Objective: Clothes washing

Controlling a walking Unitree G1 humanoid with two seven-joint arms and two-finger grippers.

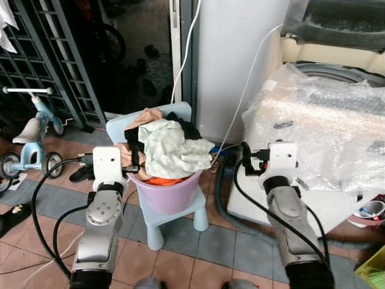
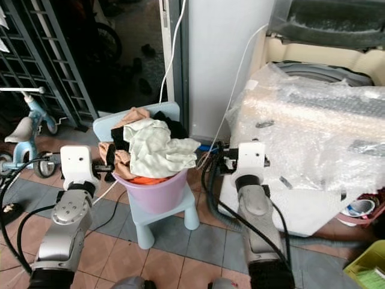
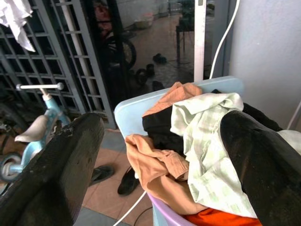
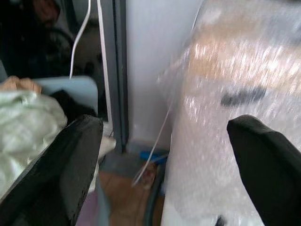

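Flanking purple basket (image 1: 167, 195) of clothes (image 1: 171, 147) | both claws spread | no writing legible

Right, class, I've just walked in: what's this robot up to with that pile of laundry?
It is about to start on the laundry. A purple basket heaped with clothes, a pale green shirt on top, sits on a light blue child's chair. The left gripper is open at the heap's edge, holding nothing yet. The right gripper is open beside the bubble-wrapped washing machine.
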